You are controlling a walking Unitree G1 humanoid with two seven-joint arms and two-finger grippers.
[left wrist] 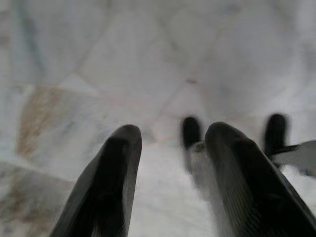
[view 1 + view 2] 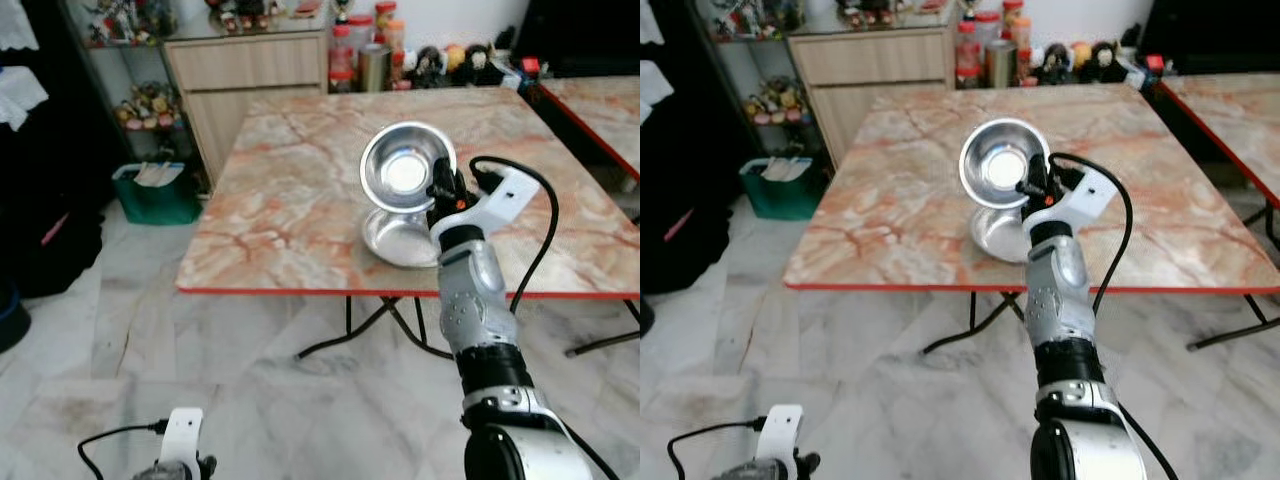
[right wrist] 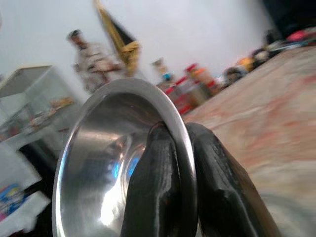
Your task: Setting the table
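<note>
A big marble table (image 2: 290, 190) with a red edge stands on a pale tiled floor (image 2: 130, 370). A second table (image 2: 600, 105) like it sits to the right. Behind the big table is a wooden cabinet (image 2: 250, 75), and next to that a row of jars (image 2: 365, 50) and small toys along the wall. A green bin (image 2: 155, 190) sits on the floor near the cabinet.

The right arm reaches out over the near edge of the table. A steel plate (image 2: 395, 240) lies flat on the table there. The right gripper (image 2: 442, 192) is pinched tight on the rim of a steel bowl (image 2: 405, 165) — one finger (image 3: 153, 192) inside, one outside. The bowl is up in the air, tipped on its side, just above the plate.

The left gripper (image 1: 170, 173) hangs low over the floor — its fingers are a little apart and hold nothing.
</note>
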